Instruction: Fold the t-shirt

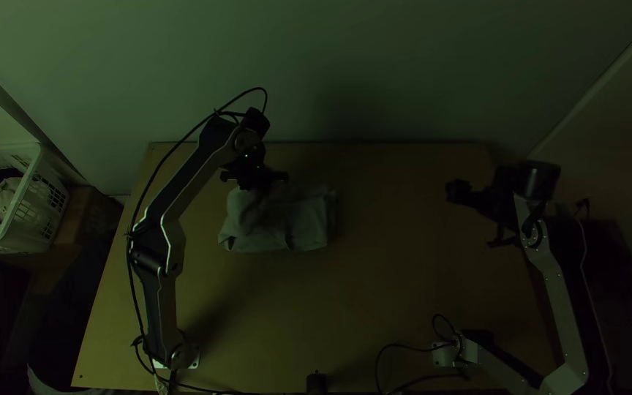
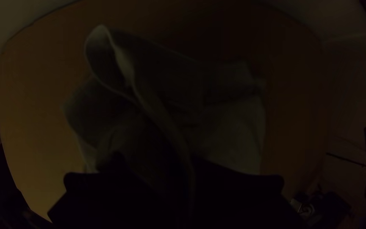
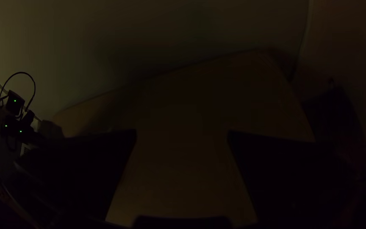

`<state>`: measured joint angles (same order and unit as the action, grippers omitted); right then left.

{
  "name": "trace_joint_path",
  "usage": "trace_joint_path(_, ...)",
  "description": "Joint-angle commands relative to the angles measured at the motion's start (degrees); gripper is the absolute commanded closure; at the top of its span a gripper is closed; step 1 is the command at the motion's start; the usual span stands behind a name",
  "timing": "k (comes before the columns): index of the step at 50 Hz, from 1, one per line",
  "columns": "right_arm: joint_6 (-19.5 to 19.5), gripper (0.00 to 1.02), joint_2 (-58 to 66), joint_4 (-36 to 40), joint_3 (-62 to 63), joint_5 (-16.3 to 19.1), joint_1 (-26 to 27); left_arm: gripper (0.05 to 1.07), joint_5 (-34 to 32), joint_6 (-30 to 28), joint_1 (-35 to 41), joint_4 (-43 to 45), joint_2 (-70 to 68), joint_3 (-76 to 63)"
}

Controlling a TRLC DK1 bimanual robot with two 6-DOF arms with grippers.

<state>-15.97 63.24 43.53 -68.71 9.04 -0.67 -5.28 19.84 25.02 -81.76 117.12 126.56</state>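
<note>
From my seat, the t-shirt [image 1: 305,228] lies as a folded, rumpled bundle on the tabletop [image 1: 374,314], left of its middle and nearer the far edge than the near one. Its long axis runs from the left edge side towards the right edge side, roughly parallel to the far edge, with its shorter sides facing left and right. I can't make out collar or sleeves, so I can't say which way the neck points. The left wrist view gives me a raised, looped fold standing up from the rumpled cloth, its pale rim running down between the fingers. My left gripper [image 1: 255,181] is over the bundle's far side, towards its left end, closed on a pinch of that fold. My right gripper [image 1: 472,217] stands wide, with nothing between its fingers, well apart from the cloth, near the tabletop's right edge and towards the far right corner.
</note>
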Motion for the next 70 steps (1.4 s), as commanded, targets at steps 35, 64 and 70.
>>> trace_joint_path(35, -0.7, 0.04, -7.4, -2.4, 11.2, 0.2, -3.3, 0.09, -5.4, 10.8, 12.3, 15.2, 6.1, 4.8)
trace_joint_path(64, -0.8, 0.04, -7.4, -5.6, 12.0, 0.2, -4.3, 0.09, -13.7, 8.7, 10.0, 10.9, -1.0, -0.1)
trace_joint_path(70, -0.4, 0.04, -9.9, -5.6, 12.9, 0.2, -4.0, 0.09, -10.6, 6.5, 8.6, 10.8, -2.0, -0.2)
